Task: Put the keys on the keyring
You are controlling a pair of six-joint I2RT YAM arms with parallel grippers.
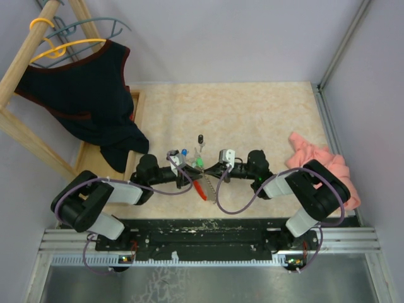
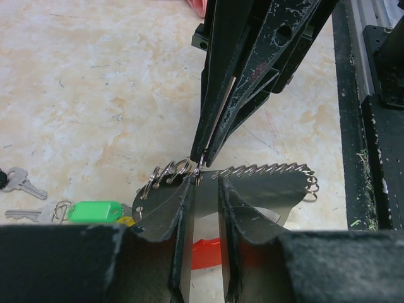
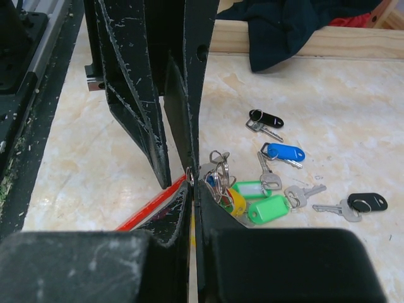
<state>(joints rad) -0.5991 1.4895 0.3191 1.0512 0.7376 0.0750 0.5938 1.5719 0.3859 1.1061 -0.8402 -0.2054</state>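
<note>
Top external: the left arm [image 1: 120, 192] and right arm [image 1: 278, 186] are met tip to tip at mid-table [image 1: 265, 113], equally near. The keyring [image 1: 201, 188] is found directly beneath, long axis toward the bases, and the keys [image 1: 184, 153] just beyond. Left wrist: the left fingers [image 2: 164, 214] are held narrowly parted, with the toothed strip [image 2: 265, 170] crossing their tips side to side; a grip is not confirmed. The right fingers [image 2: 218, 113] are closed, tips set on a small ring [image 2: 196, 167]. Right wrist: a green key [image 3: 268, 207] is noted just right of the closed tips.
</note>
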